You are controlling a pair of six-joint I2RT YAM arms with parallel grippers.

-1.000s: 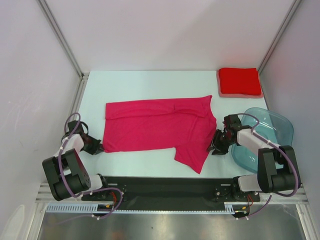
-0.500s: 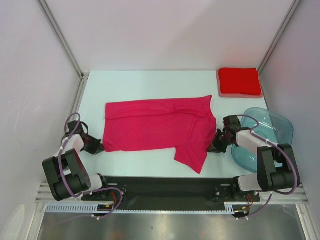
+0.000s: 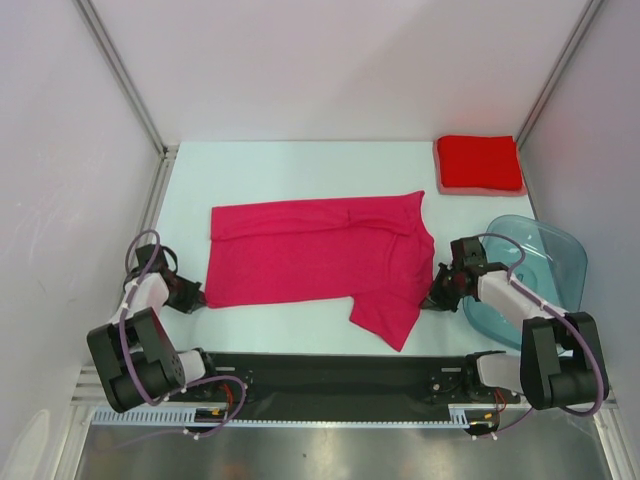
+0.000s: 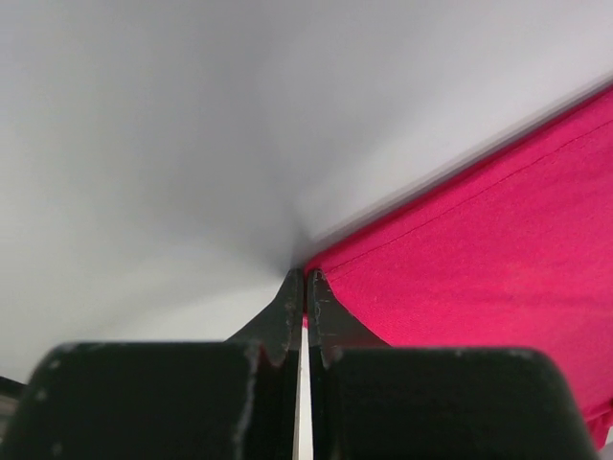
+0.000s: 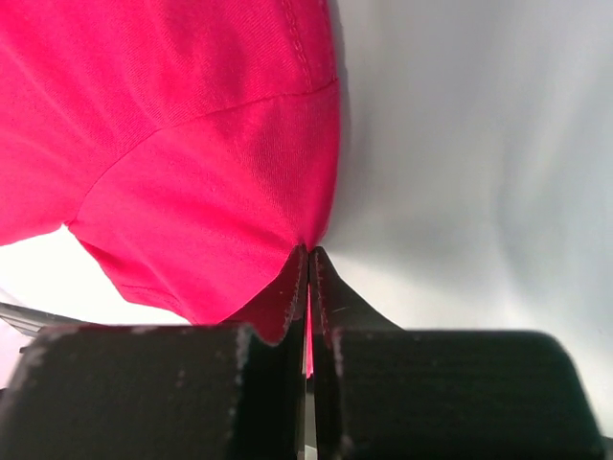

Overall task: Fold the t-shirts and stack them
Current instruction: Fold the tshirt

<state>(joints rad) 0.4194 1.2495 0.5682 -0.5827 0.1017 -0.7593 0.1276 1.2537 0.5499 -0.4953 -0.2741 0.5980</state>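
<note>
The magenta-pink t-shirt (image 3: 315, 260) lies spread across the middle of the table, one sleeve hanging toward the near edge. My left gripper (image 3: 200, 297) is shut on its near left corner (image 4: 402, 287), with pink cloth showing between the closed jaws. My right gripper (image 3: 430, 297) is shut on the shirt's right sleeve edge (image 5: 220, 211), cloth pinched between the jaws. The brighter red t-shirt (image 3: 478, 164) lies folded at the back right corner, away from both grippers.
A translucent blue-grey plastic tub (image 3: 535, 275) stands at the right, just beside my right arm. Metal frame posts and white walls close in the table's left, right and back sides. A black rail (image 3: 330, 375) runs along the near edge.
Both grippers have pulled slightly toward the near edge with the shirt's edges in them. The right arm has swung down and right. The shirt's near hem has shifted a little.
</note>
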